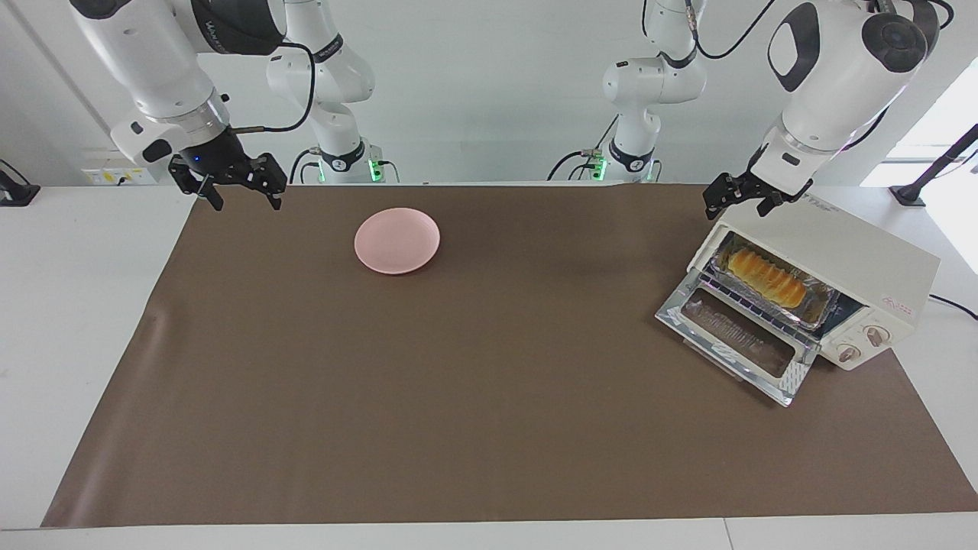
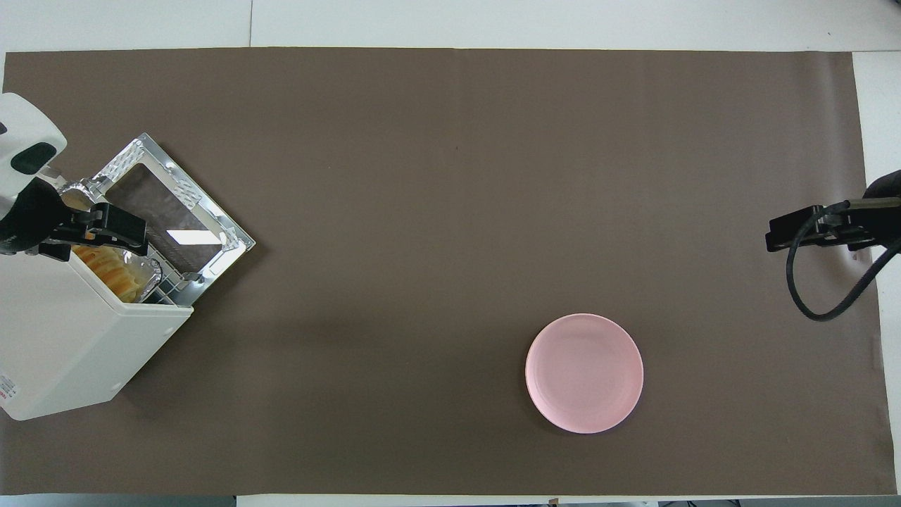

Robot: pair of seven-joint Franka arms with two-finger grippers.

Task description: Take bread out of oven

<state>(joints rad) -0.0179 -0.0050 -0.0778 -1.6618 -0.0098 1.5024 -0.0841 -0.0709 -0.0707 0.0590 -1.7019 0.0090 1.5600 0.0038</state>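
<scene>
The bread [image 1: 765,277] lies in a foil tray [image 1: 816,305] on the oven [image 1: 848,252] rack, door [image 1: 735,334] dropped open. Reaching in calls for a low approach across the loaf's width, clear of the tray rim. The left gripper [image 1: 738,200] hangs over the oven's top corner, seemingly empty and fully open. The right gripper [image 1: 243,189] waits spread over the worktop [image 1: 489,397] edge, empty.

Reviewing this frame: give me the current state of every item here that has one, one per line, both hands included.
oven: door dropped fully open, rack showing.
bread: in the foil tray inside the oven, not gripped.
pink plate: upright on the mat, nothing on it.
left hand: in the air over the oven's top edge, holding nothing.
right hand: open, holding nothing, waiting over the mat's corner at its own end.
</scene>
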